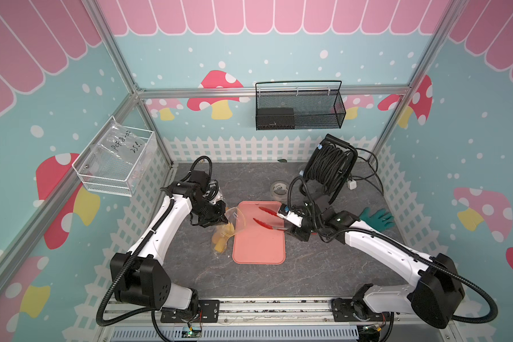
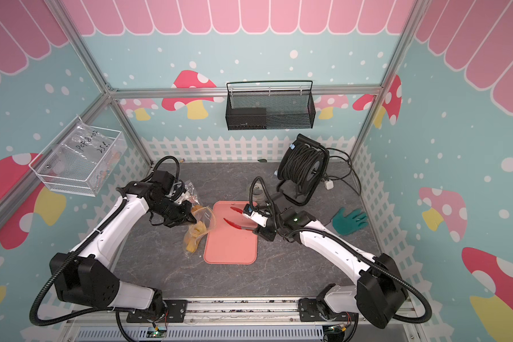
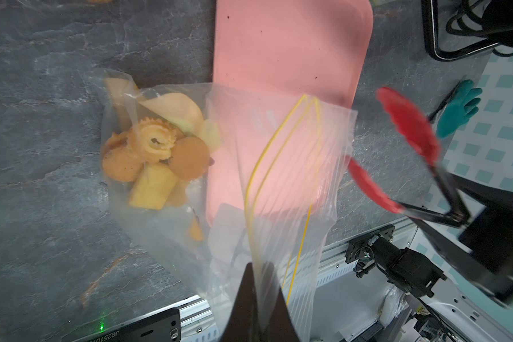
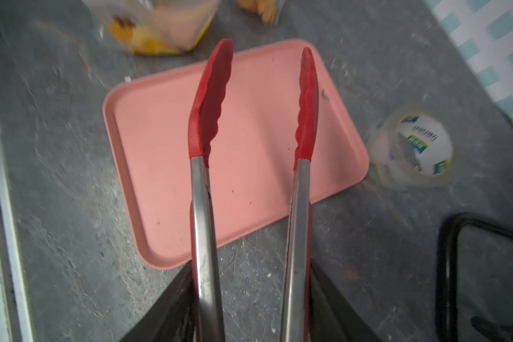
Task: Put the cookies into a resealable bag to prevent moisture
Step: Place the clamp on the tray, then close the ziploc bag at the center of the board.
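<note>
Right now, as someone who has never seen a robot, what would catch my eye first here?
Probably the red-tipped tongs, gripped by the right pincer and held open above the pink tray in the middle of the table. Next, the clear bag, pinched at its yellow-striped top by the left pincer, with golden cookies heaped in its bottom beside the tray.

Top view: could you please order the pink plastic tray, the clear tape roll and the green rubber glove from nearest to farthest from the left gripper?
From the left gripper:
1. Pink plastic tray, just beside it.
2. Clear tape roll, beyond the tray.
3. Green rubber glove, far right side.
</note>
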### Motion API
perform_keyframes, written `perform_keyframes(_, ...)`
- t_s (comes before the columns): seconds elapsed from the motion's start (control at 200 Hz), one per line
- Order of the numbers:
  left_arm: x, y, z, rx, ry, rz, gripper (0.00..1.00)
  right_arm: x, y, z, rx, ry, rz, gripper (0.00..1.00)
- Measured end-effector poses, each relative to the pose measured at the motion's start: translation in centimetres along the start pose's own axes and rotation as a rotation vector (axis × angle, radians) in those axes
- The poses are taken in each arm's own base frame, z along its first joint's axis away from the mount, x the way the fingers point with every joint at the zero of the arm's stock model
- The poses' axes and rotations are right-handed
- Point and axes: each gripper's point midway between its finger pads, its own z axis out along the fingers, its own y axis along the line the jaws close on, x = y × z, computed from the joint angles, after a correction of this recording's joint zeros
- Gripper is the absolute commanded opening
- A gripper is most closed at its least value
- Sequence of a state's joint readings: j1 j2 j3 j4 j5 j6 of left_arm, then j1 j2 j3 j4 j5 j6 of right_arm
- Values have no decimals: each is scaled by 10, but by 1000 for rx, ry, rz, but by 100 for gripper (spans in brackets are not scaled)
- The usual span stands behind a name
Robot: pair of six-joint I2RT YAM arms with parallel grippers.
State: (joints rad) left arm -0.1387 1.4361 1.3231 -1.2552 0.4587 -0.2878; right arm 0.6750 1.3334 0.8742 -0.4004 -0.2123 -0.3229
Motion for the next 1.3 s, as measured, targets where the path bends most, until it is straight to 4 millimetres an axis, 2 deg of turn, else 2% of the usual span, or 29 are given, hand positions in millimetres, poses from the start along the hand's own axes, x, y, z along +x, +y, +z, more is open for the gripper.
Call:
perform_keyframes(0.07,2,0,-4,-5,-7,31,0,23,10,18,-18,49,-4,61)
perform_keyframes(0.13,5,-1,-8,-8,-15,70,0,30,13,31,-19,55,-6,63)
perform_keyframes(0.345,15,-4,-20,-40,-35,239,0,13,8,80,8,-17,-23,72)
perform_keyframes(0.44,14,3,-19,-78,-35,234,0,10,10,96,-2,-29,-11,77)
perform_keyframes(0.515,13,8,-14,-97,-28,193,0,4,8,101,-7,-50,-2,80)
perform_keyframes(0.596,14,13,-5,-98,-22,115,0,-9,5,100,-1,-90,2,85)
perform_keyframes(0.626,14,14,-2,-95,-23,79,0,-13,4,99,2,-107,1,96)
perform_keyframes(0.666,13,14,2,-83,-30,32,0,-19,2,97,6,-130,10,99)
perform_keyframes(0.756,10,14,9,-54,-64,-74,0,-31,1,89,9,-175,6,99)
perform_keyframes(0.846,6,11,7,-17,-139,-173,0,-46,0,77,14,-228,10,98)
perform_keyframes(0.976,5,9,1,57,-288,-324,0,-77,6,43,-4,-389,36,92)
perform_keyframes(1.056,10,17,0,86,-373,-430,0,-96,24,22,-37,-515,49,89)
perform_keyframes(1.111,12,22,-3,102,-427,-505,0,-105,45,15,-83,-579,45,85)
perform_keyframes(1.211,12,28,-10,131,-512,-608,0,-115,80,18,-162,-628,33,74)
perform_keyframes(1.256,12,29,-12,143,-537,-642,0,-119,89,21,-180,-643,30,69)
perform_keyframes(1.301,11,29,-12,155,-555,-671,0,-124,97,26,-187,-654,20,68)
